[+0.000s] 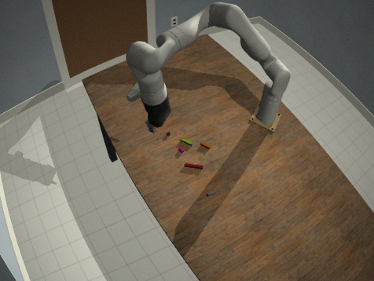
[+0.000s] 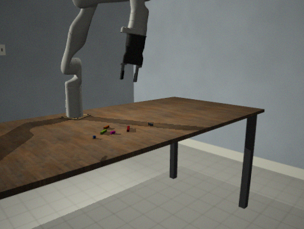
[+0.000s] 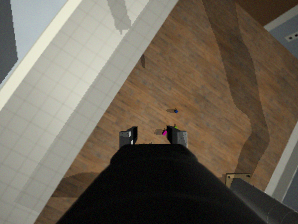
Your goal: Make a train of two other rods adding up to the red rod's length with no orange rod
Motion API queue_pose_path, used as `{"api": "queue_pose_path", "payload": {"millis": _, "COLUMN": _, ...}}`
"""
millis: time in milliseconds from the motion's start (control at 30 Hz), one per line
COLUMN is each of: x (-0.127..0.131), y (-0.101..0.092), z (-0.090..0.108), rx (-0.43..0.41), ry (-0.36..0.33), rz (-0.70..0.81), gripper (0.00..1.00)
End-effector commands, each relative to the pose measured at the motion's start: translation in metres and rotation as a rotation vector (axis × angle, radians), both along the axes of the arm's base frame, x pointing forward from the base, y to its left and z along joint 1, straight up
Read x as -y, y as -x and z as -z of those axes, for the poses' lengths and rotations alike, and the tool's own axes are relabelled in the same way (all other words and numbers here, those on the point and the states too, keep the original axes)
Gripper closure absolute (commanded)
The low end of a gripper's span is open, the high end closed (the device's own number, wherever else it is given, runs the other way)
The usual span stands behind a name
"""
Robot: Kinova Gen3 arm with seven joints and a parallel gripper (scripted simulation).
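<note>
Six small rods lie flat and apart on the wooden table. The red rod lies in the middle, also in the exterior view. The lime rod, the magenta rod, the orange rod and the small blue rod lie near it. The grey rod lies near it too. My gripper hangs high above the table, open and empty.
The arm's base stands at the table's far edge. The table's near edge runs close past the rods, with tiled floor below.
</note>
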State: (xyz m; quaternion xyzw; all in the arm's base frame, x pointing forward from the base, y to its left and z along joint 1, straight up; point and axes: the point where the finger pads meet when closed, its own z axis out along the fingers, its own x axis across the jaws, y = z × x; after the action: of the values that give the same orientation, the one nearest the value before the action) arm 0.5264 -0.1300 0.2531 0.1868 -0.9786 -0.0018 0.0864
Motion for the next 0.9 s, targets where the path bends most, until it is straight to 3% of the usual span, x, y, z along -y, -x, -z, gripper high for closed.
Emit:
{"api": "queue_pose_path", "payload": {"millis": 0, "x": 0.0, "y": -0.0002, "z": -0.0012, "rx": 0.002, "ry": 0.001, "rz": 0.0, "gripper": 0.0}}
{"api": "queue_pose_path", "payload": {"millis": 867, "x": 0.005, "y": 0.0014, "z": 0.0054, "rx": 0.014, "ry": 0.003, "rz": -0.04, "gripper": 0.0}}
